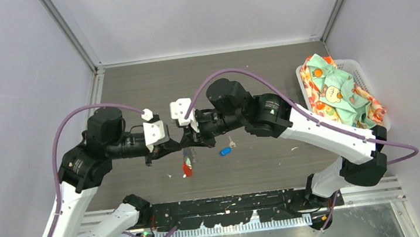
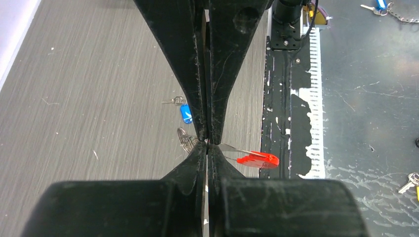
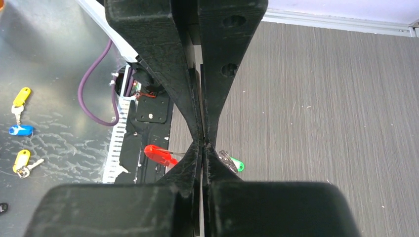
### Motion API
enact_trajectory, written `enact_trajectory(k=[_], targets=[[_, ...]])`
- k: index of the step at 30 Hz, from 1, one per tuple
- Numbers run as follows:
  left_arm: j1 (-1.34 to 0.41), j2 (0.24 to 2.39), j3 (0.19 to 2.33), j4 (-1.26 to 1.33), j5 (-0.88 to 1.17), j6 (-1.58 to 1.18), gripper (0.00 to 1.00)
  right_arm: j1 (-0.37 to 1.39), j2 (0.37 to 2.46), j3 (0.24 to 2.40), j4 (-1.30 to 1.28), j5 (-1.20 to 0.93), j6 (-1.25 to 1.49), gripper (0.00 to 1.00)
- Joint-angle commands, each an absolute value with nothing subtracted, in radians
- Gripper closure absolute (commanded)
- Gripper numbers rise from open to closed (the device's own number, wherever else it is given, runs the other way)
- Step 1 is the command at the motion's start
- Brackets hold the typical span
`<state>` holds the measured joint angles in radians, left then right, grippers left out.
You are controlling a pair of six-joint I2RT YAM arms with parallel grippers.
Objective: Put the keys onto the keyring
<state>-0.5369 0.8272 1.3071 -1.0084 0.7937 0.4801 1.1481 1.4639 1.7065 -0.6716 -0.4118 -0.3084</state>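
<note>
A: Keyring (image 2: 252, 158), where?
B: Off the table, hanging where the two arms' fingertips meet, mid-table. The red loop (image 3: 160, 154) sticks out on one side of the tips. A thin silver wire runs from it into the pinch.
A: Left gripper (image 2: 207, 147)?
B: Fingers pressed tight together, nipping the keyring's metal at the very tip.
A: Right gripper (image 3: 202, 148)?
B: Squeezed closed too, tip to tip against the left. Can't tell what's between its fingers.
A: Keys?
B: Green key (image 3: 236, 164) is right beside the tips, on the opposite side from the red loop. Can't tell if it's on the ring. Blue key (image 1: 224, 150) lies flat on the table (image 1: 133, 85), just right of the grippers, apart from the keyring.
A: Rest?
B: White basket (image 1: 343, 64) at the table's right edge, patterned cloth (image 1: 337, 90) inside. Loose yellow-tagged keys (image 3: 20, 96) on the metal surface (image 3: 59, 59) past the table's near edge.
</note>
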Motion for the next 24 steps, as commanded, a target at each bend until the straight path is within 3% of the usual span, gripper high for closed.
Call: enact_trajectory(k=[1, 8, 11, 13, 24], targets=[[-0.545, 0.819, 1.342, -0.987, 0.804, 0.488, 1.00, 1.147, 1.426, 1.689, -0.607, -0.369, -0.309, 0.99], [-0.545, 0.809, 1.346, -0.963, 0.836, 0.429, 0.98, 1.145, 1.325, 1.554, -0.427, -0.307, -0.267, 0.99], [-0.545, 0.795, 1.339, -0.953, 0.849, 0.395, 0.69, 1.138, 1.252, 1.427, -0.206, -0.310, -0.208, 0.99], [-0.545, 0.787, 1.339, -0.967, 0.825, 0.400, 0.65, 1.134, 1.199, 1.341, -0.070, -0.314, -0.167, 0.99], [-0.545, 0.774, 1.314, -0.857, 0.801, 0.297, 0.67, 1.104, 1.081, 1.057, 0.423, -0.375, 0.039, 0.99]])
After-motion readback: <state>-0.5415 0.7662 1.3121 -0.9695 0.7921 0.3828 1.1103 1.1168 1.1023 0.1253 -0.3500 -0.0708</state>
